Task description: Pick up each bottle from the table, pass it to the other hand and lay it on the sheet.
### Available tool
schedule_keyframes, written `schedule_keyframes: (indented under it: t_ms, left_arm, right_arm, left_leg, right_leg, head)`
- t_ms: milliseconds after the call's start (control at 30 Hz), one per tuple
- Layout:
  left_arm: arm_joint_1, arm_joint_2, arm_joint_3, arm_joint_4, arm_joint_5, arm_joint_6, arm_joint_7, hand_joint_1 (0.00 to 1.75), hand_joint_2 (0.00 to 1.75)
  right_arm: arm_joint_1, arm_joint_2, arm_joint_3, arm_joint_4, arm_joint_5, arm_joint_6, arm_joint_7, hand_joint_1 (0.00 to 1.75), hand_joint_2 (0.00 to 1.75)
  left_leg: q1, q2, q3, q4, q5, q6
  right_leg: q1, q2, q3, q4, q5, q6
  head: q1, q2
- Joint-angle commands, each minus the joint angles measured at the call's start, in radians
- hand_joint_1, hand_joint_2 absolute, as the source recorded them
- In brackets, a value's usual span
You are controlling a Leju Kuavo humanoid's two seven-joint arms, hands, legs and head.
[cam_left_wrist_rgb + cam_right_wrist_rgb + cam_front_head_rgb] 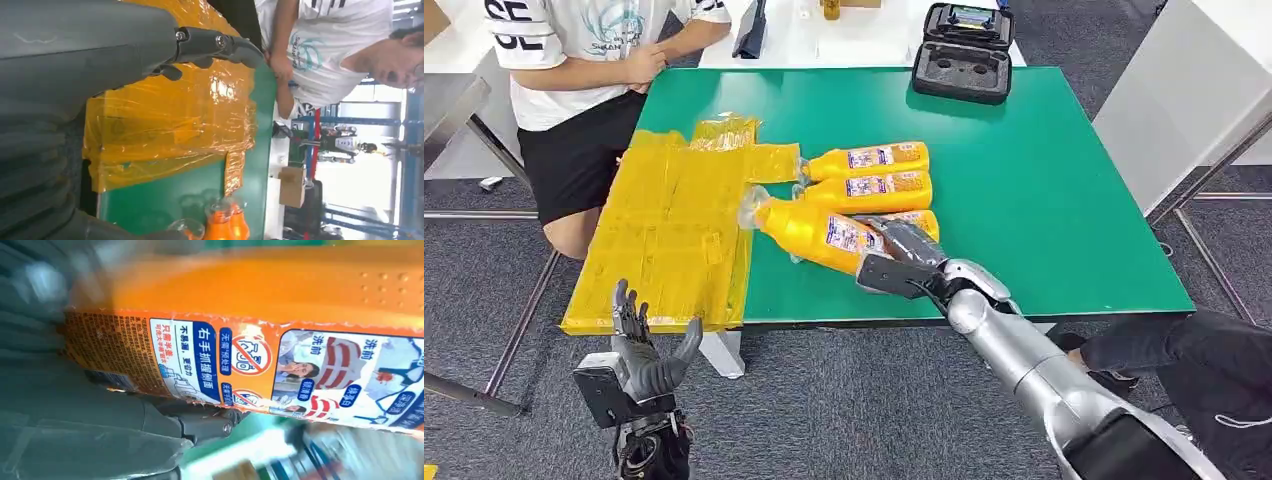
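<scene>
Grey carpet [844, 400] lies under a green table [1064, 170], with a white table [864, 40] butted against its far edge at twelve o'clock. On the seam between them sits an open black moulded case [964, 55]. A person in a white printed shirt and black shorts [574, 90] sits at the green table's far left corner, around ten o'clock, hands together at the edge. Another person's dark-clothed leg [1184, 350] shows at four o'clock.

Crinkled yellow sheet [674, 230] covers the table's left part, reaching its near edge. Just beside the sheet, toward the table's middle, lie three orange bottles with clear caps pointing at nine o'clock: two side by side farther back [874, 158] [874, 188] and a third [919, 218] mostly hidden behind the right hand; the nearest bottle [819, 232] is held up in the air, tilted, its cap over the sheet's edge.

Right hand [904, 255] grips this nearest bottle at its base end, fingers wrapped around the labelled body; the right wrist view shows the orange label pressed close against the hand [75, 405].

Left hand [639, 350] hovers off the table's near edge at seven o'clock, below the sheet's corner, fingers spread and holding nothing; in its wrist view the fingers [215, 45] reach over the sheet.
</scene>
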Motion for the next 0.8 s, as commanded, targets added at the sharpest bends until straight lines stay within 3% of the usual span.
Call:
schedule_keyframes:
  t_ms: [33,133,233,267,367,400,533,600,800]
  left_arm:
    - [0.016,0.010,0.056,-0.059,0.105,-0.147,0.004,0.00,1.75]
    - [0.020,0.012,0.028,-0.096,0.113,-0.220,0.018,0.00,1.75]
    - [0.012,0.017,-0.016,-0.120,0.124,-0.315,0.041,0.00,1.75]
    - [0.010,0.013,-0.020,-0.122,0.123,-0.316,0.042,0.00,1.75]
    - [-0.009,0.021,-0.071,-0.138,0.124,-0.379,0.056,0.00,1.75]
    - [-0.017,0.024,-0.084,-0.140,0.125,-0.392,0.060,0.00,1.75]
    - [-0.061,0.038,-0.147,-0.124,0.076,-0.376,0.059,0.00,1.75]
    - [-0.083,0.044,-0.177,-0.115,0.050,-0.351,0.058,0.00,1.75]
    - [-0.090,0.047,-0.194,-0.110,0.045,-0.334,0.064,0.00,1.75]
  right_arm:
    - [0.046,0.101,-0.167,-0.029,-0.036,-0.041,-0.073,1.75,1.75]
    - [0.086,0.122,-0.187,-0.023,-0.041,-0.052,-0.118,1.75,1.75]
    - [0.115,0.149,-0.201,-0.009,-0.046,-0.045,-0.164,1.75,1.75]
    - [0.120,0.153,-0.199,-0.008,-0.045,-0.048,-0.168,1.75,1.75]
    - [0.154,0.181,-0.190,0.011,-0.046,-0.041,-0.209,1.75,1.75]
    - [0.163,0.186,-0.181,0.019,-0.042,-0.036,-0.217,1.75,1.75]
    - [0.198,0.222,-0.161,0.045,-0.043,-0.028,-0.243,1.73,1.75]
    - [0.230,0.236,-0.169,0.018,-0.043,-0.027,-0.237,1.75,1.75]
    - [0.254,0.232,-0.171,-0.018,-0.035,-0.030,-0.226,1.75,1.75]
  left_leg:
    - [0.001,0.003,0.004,0.000,-0.002,-0.002]
    - [0.001,0.000,0.003,-0.001,-0.001,-0.001]
    - [0.002,0.002,0.011,-0.001,-0.005,-0.003]
    - [0.001,0.000,0.004,-0.001,-0.002,-0.002]
    - [0.002,-0.001,0.009,0.000,-0.004,-0.003]
    - [0.001,-0.001,0.003,-0.001,-0.001,-0.001]
    - [0.002,0.000,0.008,-0.001,-0.003,-0.003]
    - [0.001,-0.001,0.003,-0.001,-0.001,-0.001]
    - [0.001,0.000,0.006,0.000,-0.002,-0.002]
  right_leg:
    - [0.001,0.002,0.003,0.000,-0.001,-0.002]
    - [0.001,-0.001,0.002,-0.001,-0.001,-0.001]
    - [0.003,0.001,0.011,-0.002,-0.004,-0.003]
    - [0.001,-0.001,0.004,-0.001,-0.001,-0.001]
    - [0.002,-0.001,0.009,-0.001,-0.004,-0.003]
    - [0.001,-0.001,0.003,-0.001,-0.001,-0.001]
    - [0.002,-0.001,0.008,-0.001,-0.003,-0.002]
    - [0.001,-0.002,0.003,-0.001,-0.001,-0.001]
    - [0.001,-0.001,0.005,-0.001,-0.003,-0.002]
  head:
    - [0.000,0.000]
    - [0.000,0.000]
    - [0.000,0.000]
    - [0.000,0.000]
    - [0.000,0.000]
    - [0.000,0.000]
    - [0.000,0.000]
    - [0.000,0.000]
    - [0.000,0.000]
